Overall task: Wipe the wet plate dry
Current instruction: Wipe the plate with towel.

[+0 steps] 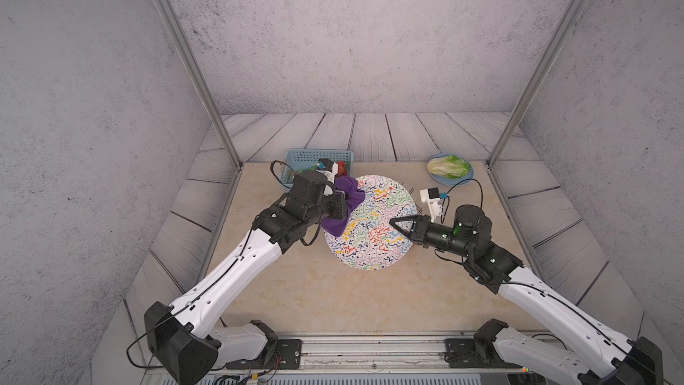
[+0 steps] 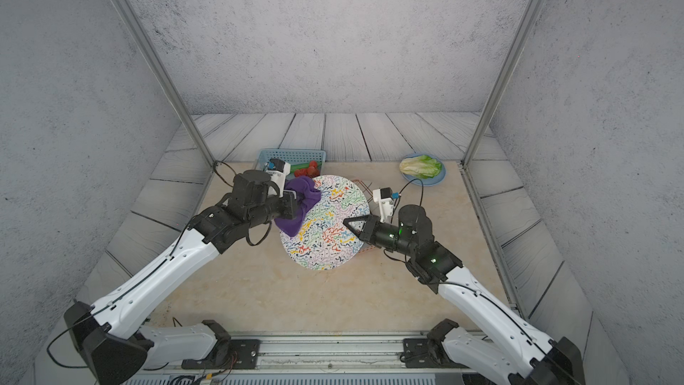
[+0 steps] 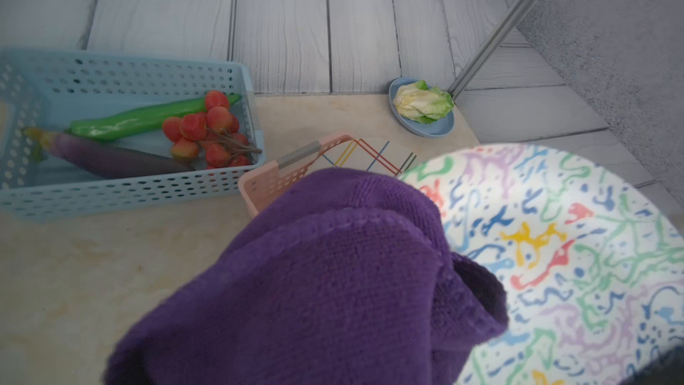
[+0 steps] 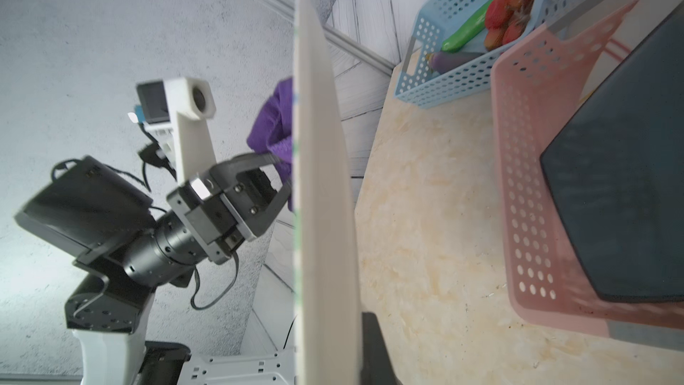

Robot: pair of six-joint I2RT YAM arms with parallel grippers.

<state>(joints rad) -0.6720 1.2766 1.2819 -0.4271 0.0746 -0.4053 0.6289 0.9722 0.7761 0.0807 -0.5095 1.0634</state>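
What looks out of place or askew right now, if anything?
Nothing spilled or damaged. The one oddity is the plate: it is off the table and tilted, pinched at its rim by the right end effector, with the left end effector pressing the purple cloth to its patterned face. That suits wiping.

— Enclosure walls?
— The back wall (image 1: 351,31) and both side walls, left (image 1: 74,142) and right (image 1: 622,124), are grey with a rough, speckled, plaster-like finish.
— Framing?
— Two bare metal posts, left (image 1: 190,68) and right (image 1: 540,68), stand at the rear corners of the tabletop (image 1: 314,290) in both top views.
— Work surface?
— Beige, marble-patterned, flat. Pale grey wood-plank panels (image 1: 370,135) border it at the rear and along both sides, between it and the walls.
— Front edge?
— A metal rail (image 1: 370,351) runs across it.
— Lighting?
— Even and diffuse. Shadows on the surface are soft.
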